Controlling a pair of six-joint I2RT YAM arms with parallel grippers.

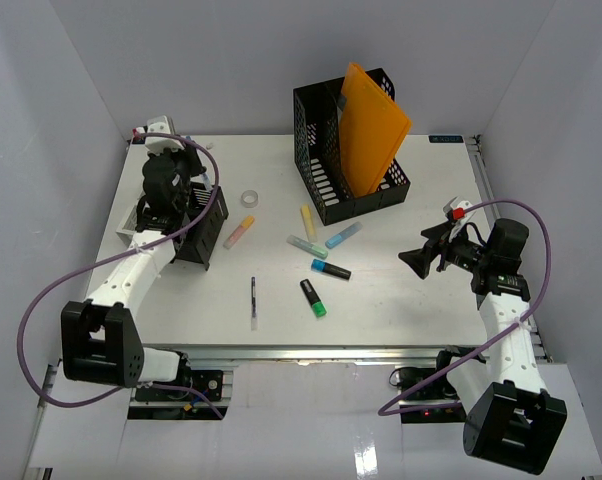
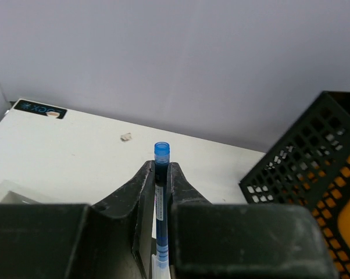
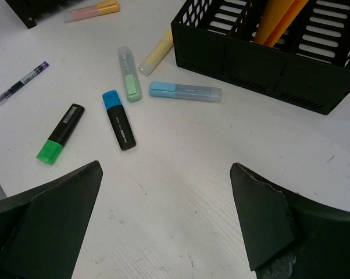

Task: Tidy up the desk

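The desk (image 1: 401, 310) is a white tabletop with a metal rail at its front. My left gripper (image 2: 161, 170) is shut on a blue pen (image 2: 161, 152), whose cap sticks out past the fingertips. In the top view this gripper (image 1: 186, 200) hovers at the far left over a black box (image 1: 203, 232). My right gripper (image 3: 166, 174) is open and empty, above bare desk at the right (image 1: 418, 260). Several highlighters lie mid-desk: green-black (image 3: 60, 133), blue-black (image 3: 118, 119), pale green (image 3: 129, 81), pale blue (image 3: 185, 91), yellow (image 3: 156, 52), pink-orange (image 3: 92, 10).
A black mesh file holder (image 1: 333, 190) with an orange folder (image 1: 371, 130) stands at the back centre. A tape roll (image 1: 250, 198) lies left of it. A thin pen (image 1: 253, 302) lies near the front. White walls close in the back and both sides.
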